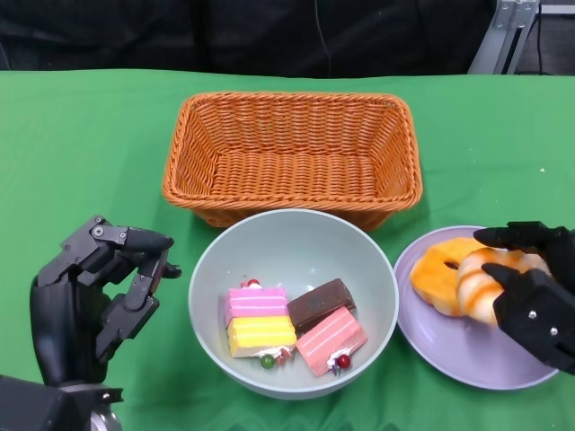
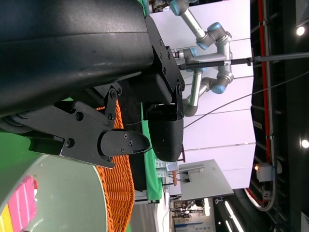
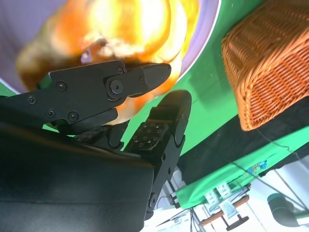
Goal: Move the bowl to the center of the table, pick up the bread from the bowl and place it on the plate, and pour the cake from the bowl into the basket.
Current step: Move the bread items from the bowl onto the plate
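green tablecloth [image 1: 90, 144] — black backdrop [image 1: 269, 36] | silver-blue robot arm [image 2: 212, 63] — background

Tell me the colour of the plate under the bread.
Pale lilac: the plate, seen best in the head view, beneath the bread.

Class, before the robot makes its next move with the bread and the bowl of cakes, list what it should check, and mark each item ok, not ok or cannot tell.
1. Bowl central, in front of the basket: ok.
2. Bread over the plate: ok, both rings lie within its rim.
3. Right hand has let go of the bread: cannot tell; its fingers lie against the bread.
4. Left hand free to take the bowl: ok, it holds nothing, beside the bowl.
5. Cake pieces in the bowl: ok, none outside.
6. Basket ready to receive: ok, nothing in it.
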Tool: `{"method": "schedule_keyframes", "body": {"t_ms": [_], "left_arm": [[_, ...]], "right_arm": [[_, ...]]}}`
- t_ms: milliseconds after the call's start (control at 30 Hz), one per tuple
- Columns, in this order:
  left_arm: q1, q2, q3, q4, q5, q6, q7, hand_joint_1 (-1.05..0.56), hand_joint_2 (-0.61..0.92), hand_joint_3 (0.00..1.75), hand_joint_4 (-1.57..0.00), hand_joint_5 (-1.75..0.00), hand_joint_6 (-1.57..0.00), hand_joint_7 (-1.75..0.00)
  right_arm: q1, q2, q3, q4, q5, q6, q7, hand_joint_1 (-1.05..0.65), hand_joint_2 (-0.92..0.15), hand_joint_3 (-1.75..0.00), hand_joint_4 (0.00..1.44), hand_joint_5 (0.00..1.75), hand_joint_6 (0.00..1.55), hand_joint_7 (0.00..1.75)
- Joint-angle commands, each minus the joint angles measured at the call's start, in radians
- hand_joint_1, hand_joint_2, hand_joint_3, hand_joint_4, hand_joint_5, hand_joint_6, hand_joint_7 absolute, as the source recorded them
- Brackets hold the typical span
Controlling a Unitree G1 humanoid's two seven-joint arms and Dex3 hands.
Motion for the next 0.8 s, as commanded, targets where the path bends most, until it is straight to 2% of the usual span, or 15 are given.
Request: {"method": "schedule_keyframes", "body": {"t_ms": [33,200,467,633,800], "left_arm": [[0.009,0.011,0.007,0.002,-0.002,-0.008,-0.003,-0.07,0.92,0.39,-0.77,-1.43,-0.85,-1.01],[0.011,0.009,0.007,-0.003,-0.003,-0.003,-0.001,-0.07,0.91,0.39,-0.78,-1.42,-0.86,-1.00],[0.008,0.012,0.010,0.003,0.002,-0.007,0.000,-0.06,0.91,0.40,-0.78,-1.43,-0.85,-1.02],[0.007,0.012,0.011,0.007,-0.002,-0.008,-0.003,-0.06,0.91,0.41,-0.78,-1.43,-0.85,-1.02],[0.010,0.012,0.012,0.002,0.009,-0.007,0.005,-0.06,0.90,0.42,-0.77,-1.43,-0.85,-1.02]], "right_arm": [[0.036,-0.018,0.018,0.007,-0.026,0.031,0.024,-0.21,-0.89,0.00,0.80,0.17,0.83,0.01],[0.039,-0.026,0.027,0.004,-0.042,0.035,0.028,-0.26,-0.90,0.00,0.83,0.15,0.82,0.00],[0.037,-0.029,0.032,0.003,-0.039,0.037,0.037,-0.29,-0.90,0.00,0.74,0.07,0.78,0.00],[0.044,-0.033,0.031,0.000,-0.036,0.012,0.033,-0.31,-0.89,0.00,0.73,0.04,0.76,0.00],[0.062,-0.033,0.024,-0.052,-0.034,0.033,0.039,-0.36,-0.90,0.00,0.63,0.00,0.66,0.00]]}}
